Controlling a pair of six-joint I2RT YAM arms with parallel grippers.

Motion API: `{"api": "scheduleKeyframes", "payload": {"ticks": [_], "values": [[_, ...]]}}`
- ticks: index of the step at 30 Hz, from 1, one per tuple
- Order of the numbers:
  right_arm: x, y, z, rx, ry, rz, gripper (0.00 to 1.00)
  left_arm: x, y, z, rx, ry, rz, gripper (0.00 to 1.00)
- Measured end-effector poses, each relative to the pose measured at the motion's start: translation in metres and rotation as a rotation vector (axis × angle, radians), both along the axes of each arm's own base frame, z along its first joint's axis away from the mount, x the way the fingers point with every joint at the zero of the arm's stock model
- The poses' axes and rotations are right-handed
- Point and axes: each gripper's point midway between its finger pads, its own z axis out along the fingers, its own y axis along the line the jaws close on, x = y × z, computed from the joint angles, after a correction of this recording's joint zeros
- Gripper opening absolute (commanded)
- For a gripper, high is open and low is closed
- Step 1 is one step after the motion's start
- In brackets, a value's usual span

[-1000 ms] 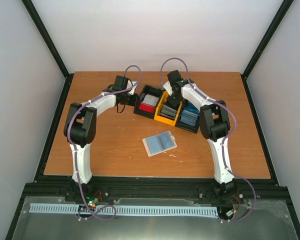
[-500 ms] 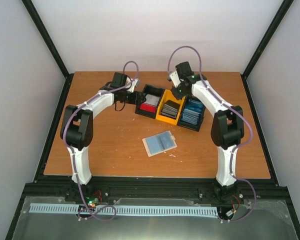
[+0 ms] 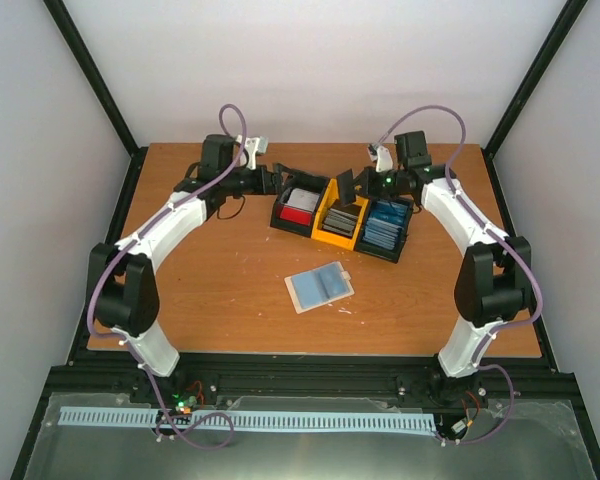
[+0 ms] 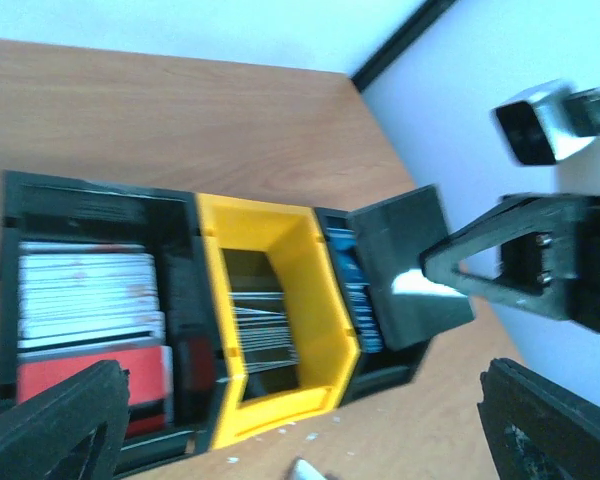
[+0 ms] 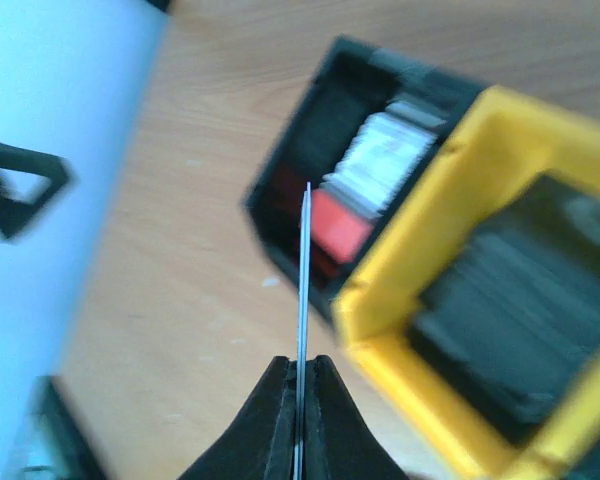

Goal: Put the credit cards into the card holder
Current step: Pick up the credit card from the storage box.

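Observation:
Held upright over the tray's yellow compartment is a dark grey credit card (image 3: 345, 185), with my right gripper (image 3: 362, 183) shut on it. The right wrist view shows that card (image 5: 305, 280) edge-on between the closed right gripper (image 5: 302, 375). In the left wrist view the same card (image 4: 400, 250) hides part of the blue compartment. My left gripper (image 3: 268, 180) is open just left of the tray, with nothing in the left gripper (image 4: 300, 440) between its wide-apart fingers (image 4: 50, 420). The card holder (image 3: 320, 287) lies flat on the table nearer the arms, its small tab to the right.
The black-and-yellow three-compartment tray (image 3: 315, 236) stands at the table's back middle. It holds white and red cards (image 4: 90, 310) on the left, grey cards (image 4: 260, 320) in the yellow part and blue cards (image 3: 382, 228) on the right. Black frame rails border the table.
The left gripper has opened and risen. The right gripper has risen out of the yellow compartment with a dark grey card.

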Motion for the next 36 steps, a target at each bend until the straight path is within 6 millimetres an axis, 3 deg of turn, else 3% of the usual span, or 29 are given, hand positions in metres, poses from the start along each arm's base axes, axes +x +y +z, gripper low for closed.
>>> {"api": "scheduleKeyframes", "payload": {"ticks": [5,11,16,22,26,30,31,36], "values": [[-0.021,0.026,0.006,0.294,0.128,0.040,0.03,-0.015,-0.021,0.000,-0.105,0.072,-0.102,0.97],[-0.032,0.040,0.025,0.448,0.157,0.126,0.03,-0.030,-0.043,-0.013,-0.199,0.190,-0.233,0.89],[-0.047,0.045,0.036,0.513,0.140,0.210,0.04,-0.040,-0.052,-0.013,-0.260,0.255,-0.314,0.70],[-0.068,0.046,0.041,0.521,0.064,0.310,0.05,-0.048,-0.054,-0.002,-0.286,0.231,-0.371,0.70],[-0.085,0.044,0.042,0.487,-0.016,0.365,0.05,-0.063,-0.043,-0.012,-0.238,0.197,-0.340,0.73],[-0.112,0.049,0.027,0.447,-0.047,0.420,0.04,-0.095,-0.024,-0.034,-0.169,0.193,-0.288,0.75],[-0.125,0.053,0.018,0.435,-0.044,0.443,0.04,-0.111,-0.015,-0.047,-0.140,0.208,-0.264,0.75],[-0.186,0.069,-0.030,0.382,0.000,0.525,0.03,-0.149,0.003,-0.083,-0.092,0.259,-0.217,0.75]]}}
